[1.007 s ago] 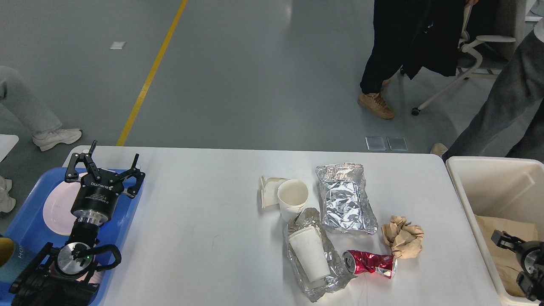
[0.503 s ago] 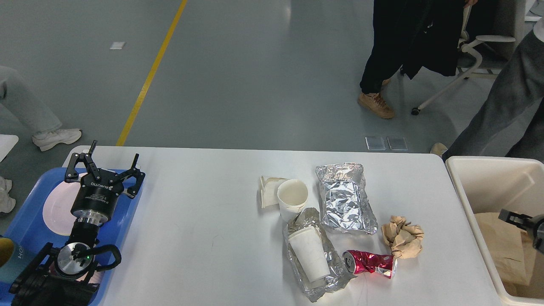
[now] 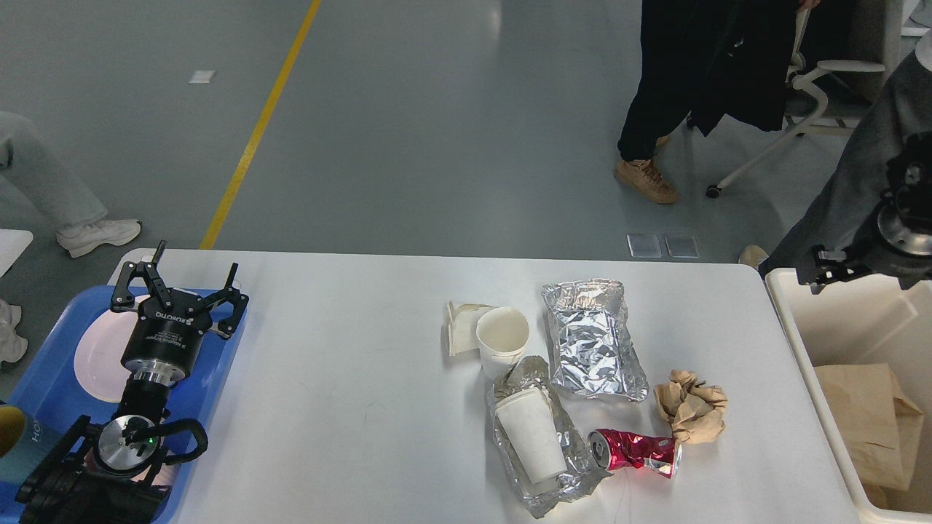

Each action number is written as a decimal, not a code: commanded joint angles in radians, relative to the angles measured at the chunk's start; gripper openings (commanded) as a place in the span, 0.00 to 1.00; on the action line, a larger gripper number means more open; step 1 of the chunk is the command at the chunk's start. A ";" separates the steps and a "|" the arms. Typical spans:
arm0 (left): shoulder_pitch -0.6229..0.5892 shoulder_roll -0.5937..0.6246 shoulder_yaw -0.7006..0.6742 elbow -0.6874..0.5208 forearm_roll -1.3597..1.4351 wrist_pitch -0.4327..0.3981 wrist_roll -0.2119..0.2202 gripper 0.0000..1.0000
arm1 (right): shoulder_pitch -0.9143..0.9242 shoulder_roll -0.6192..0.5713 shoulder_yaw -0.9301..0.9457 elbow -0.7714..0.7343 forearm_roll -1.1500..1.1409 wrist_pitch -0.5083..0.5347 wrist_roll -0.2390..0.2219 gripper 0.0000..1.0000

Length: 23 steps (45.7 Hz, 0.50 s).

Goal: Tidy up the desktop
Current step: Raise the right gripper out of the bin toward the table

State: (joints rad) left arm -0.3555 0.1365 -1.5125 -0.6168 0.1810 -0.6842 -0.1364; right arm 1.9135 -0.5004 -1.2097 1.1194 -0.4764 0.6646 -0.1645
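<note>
Left gripper (image 3: 179, 288): your left arm hangs over the blue tray (image 3: 44, 378) at the desk's left end. The jaws are spread wide with nothing between them, so this arm looks parked, not working.

Tray: it holds a white plate (image 3: 95, 356) under the gripper. You cannot tell what the teal and yellow thing at its near left corner is.

Desk (image 3: 349, 378): the wide white top fills the middle of the view. Its left half is bare, which leaves you an open path for a reach.

Rubbish: all of it sits right of centre, close together. A crushed paper carton (image 3: 459, 327) touches an upright paper cup (image 3: 502, 338). In front of them a second cup (image 3: 531, 435) lies on its side on crumpled foil (image 3: 542, 477). A foil pouch (image 3: 593, 342) lies flat just beside them.

Nearer the bin: a crushed red can (image 3: 635, 451) lies touching a ball of brown paper (image 3: 692, 415). Both look light and easy to pinch, though the can may roll.

Bin (image 3: 808, 349): the cream bin stands off the desk's right edge with a brown paper bag (image 3: 863, 422) lying inside, so it seems to be where rubbish goes.

Right gripper (image 3: 823, 266): it is raised above the bin's far corner. It shows small and dark, so you cannot tell how its jaws stand, but they hold nothing.

Judgement: most of the clearing is not yet done.
</note>
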 commanded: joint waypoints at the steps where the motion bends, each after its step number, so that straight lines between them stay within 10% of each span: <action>1: 0.001 0.000 0.000 0.000 0.000 0.000 0.000 0.96 | 0.226 0.017 -0.008 0.213 0.005 0.090 -0.001 1.00; 23: 0.001 0.000 0.000 0.000 0.000 0.003 0.000 0.96 | 0.636 0.237 -0.136 0.582 0.317 0.066 0.045 1.00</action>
State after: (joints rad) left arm -0.3543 0.1365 -1.5125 -0.6165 0.1810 -0.6809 -0.1365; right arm 2.5253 -0.3001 -1.3390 1.6767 -0.2027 0.7430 -0.1448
